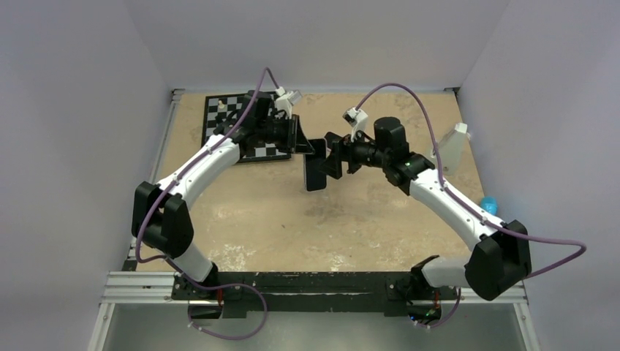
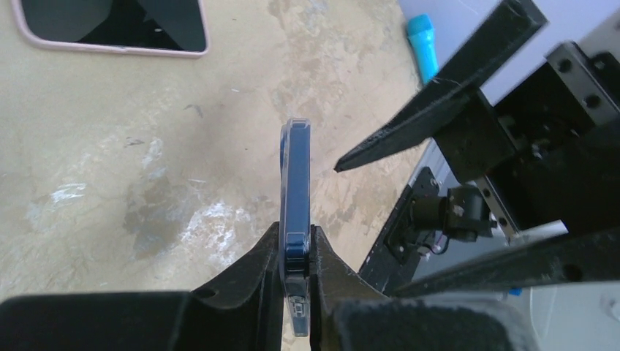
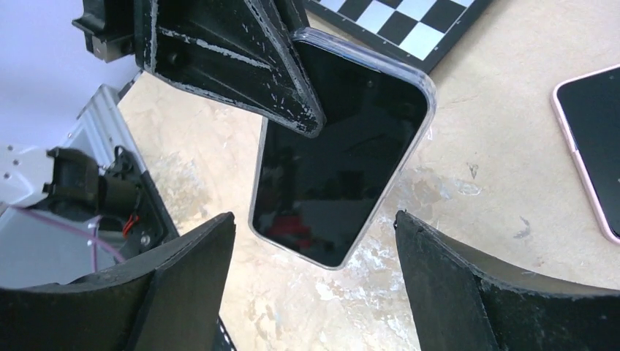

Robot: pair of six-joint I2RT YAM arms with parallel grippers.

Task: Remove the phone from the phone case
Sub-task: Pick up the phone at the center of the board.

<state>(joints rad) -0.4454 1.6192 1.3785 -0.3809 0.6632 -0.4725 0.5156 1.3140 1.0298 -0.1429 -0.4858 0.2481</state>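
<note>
Pink runs as a thin soft rim around the phone (image 3: 596,139), which lies flat on the mottled beige worktop (image 2: 110,146) with its black glass screen up and its corners rounded. Its back faces down and cannot be seen. It sits bare, well apart from the phone case (image 2: 296,183).

That case is a thin clear shell, held in the air above the worktop rather than resting on it. It is wrapped around a second device, a black handset (image 3: 340,168) with a glossy dark face. The shell shows as a pale, glassy border all round that face. Seen edge-on from the left wrist, it looks like a slim bluish strip with a clear skin over it.

The left pincer (image 2: 296,238) is closed tight on one end of the phone case. One finger presses the screen side and the other presses the back, so part of the glass is covered.

The right pincer (image 3: 314,216) stands wide open with nothing in it. Its two fingers flank the free end of the case with a gap on each side. From the left wrist, one of its fingertips points at the flat of the case from close by without touching.

A chessboard (image 1: 230,121) lies at the far left of the worktop.
</note>
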